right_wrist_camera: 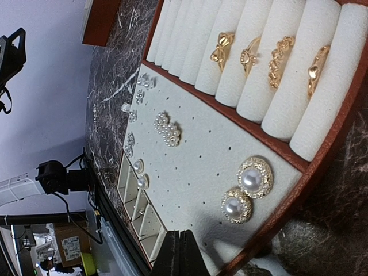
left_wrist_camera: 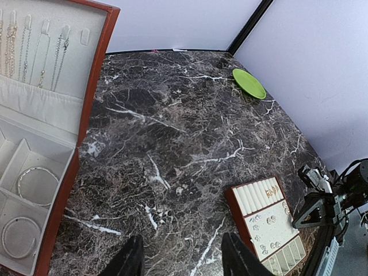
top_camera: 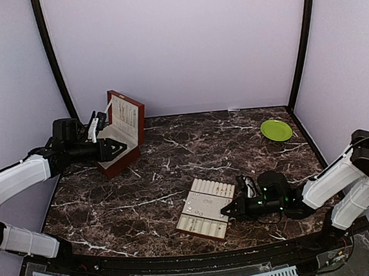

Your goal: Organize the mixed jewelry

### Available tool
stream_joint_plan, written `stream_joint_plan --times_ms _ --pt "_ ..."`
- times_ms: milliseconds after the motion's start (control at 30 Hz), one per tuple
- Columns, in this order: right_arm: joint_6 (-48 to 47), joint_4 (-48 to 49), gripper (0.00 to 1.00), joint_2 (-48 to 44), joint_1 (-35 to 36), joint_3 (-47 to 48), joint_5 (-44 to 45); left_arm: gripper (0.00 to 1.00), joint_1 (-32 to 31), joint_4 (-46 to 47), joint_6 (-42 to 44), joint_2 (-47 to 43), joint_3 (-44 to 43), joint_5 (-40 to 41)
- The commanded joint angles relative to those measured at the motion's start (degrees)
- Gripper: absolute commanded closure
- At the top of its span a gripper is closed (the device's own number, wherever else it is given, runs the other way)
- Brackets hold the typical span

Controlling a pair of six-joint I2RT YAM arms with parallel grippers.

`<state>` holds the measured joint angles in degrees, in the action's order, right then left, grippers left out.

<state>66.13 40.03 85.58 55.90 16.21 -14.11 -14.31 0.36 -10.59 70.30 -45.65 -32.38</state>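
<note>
Two gold-rimmed pearl earrings [right_wrist_camera: 253, 177] sit on the cream perforated tray [right_wrist_camera: 201, 167] by my right jaws, pressed together; left jaws spread beside the far-left red-brown wooden box [top_camera: 129, 125].

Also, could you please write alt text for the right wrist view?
A cream tray fills the close-up: four gold rings sit in its padded rolls, two gold-rimmed pearl earrings and smaller studs on its perforated pad. The right gripper, shut, hangs at the tray's edge.
</note>
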Motion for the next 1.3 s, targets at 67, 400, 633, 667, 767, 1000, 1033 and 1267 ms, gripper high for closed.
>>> stream_joint_plan --times_ms 67,400,633,667,767,1000,1033,1267 --pt "0.49 0.55 1.0 -0.29 0.59 -0.39 0.64 0.52 0.42 1.07 -0.05 -1.74 0.85 -1.08" --pt "0.23 1.83 1.0 1.29 0.61 0.31 -0.76 0.52 0.42 1.07 0.02 -1.86 0.83 -1.11" --pt "0.09 2.95 1.0 3.07 0.64 1.19 -2.47 0.52 0.42 1.08 -0.01 -1.78 0.74 -1.13" --pt "0.12 2.88 1.0 2.98 0.66 1.13 -2.5 0.52 0.42 1.07 -0.01 -1.75 0.74 -1.12" --pt "0.31 2.5 1.0 2.07 0.7 0.81 -2.12 0.52 0.42 1.09 0.03 -1.75 0.74 -1.25" --pt "0.52 1.23 1.0 -0.39 0.83 -0.02 -1.28 0.52 0.42 1.13 -0.11 -1.65 0.74 -1.45" --pt "0.52 1.27 1.0 -0.41 0.84 -0.06 -1.27 0.52 0.42 1.23 -0.14 -1.59 0.67 -1.48" --pt "0.75 2.06 1.0 0.33 0.94 0.06 -2.06 0.52 0.42 1.23 -0.13 -1.44 0.74 -1.5"
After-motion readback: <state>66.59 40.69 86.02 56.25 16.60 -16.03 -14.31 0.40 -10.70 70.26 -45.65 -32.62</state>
